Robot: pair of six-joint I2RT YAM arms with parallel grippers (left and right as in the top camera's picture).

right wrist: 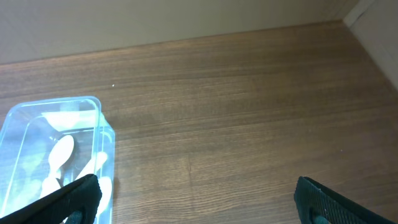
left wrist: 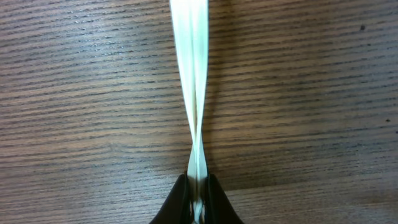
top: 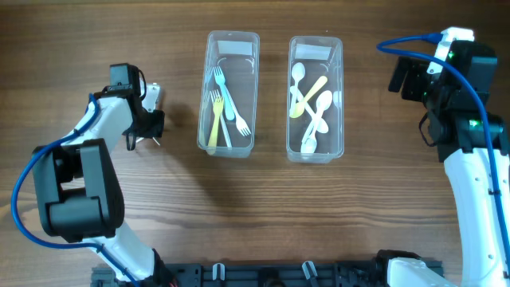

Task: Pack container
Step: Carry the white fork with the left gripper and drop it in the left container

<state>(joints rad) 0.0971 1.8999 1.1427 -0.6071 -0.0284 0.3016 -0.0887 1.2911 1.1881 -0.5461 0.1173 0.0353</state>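
The left gripper (left wrist: 198, 188) is pinching the thin ends of two crossed pale cream utensils (left wrist: 194, 74). Its fingers are closing tight on the handles with no gap showing, and they are hanging over the table (top: 263, 215) to the left of the fork container (top: 203, 96), well apart from its wall. The pick-up step is probably ending and the gripper about to open here, though whether the utensils are clear of the wood cannot be told. A later move is calling for a swing rightward to the fork container, or past it to the spoon container (top: 291, 96) just beside it on the right, depending on the utensils' heads. Those heads are lying outside the left wrist view, and the overhead view is too coarse to settle it. The left wrist view is showing the grasp itself, which the overhead view is hiding under the arm. Only the overhead view is showing both bins and their contents. The right gripper (right wrist: 196, 190) is standing wide open and empty, far right of the fork container, its camera catching much of the spoon bin.
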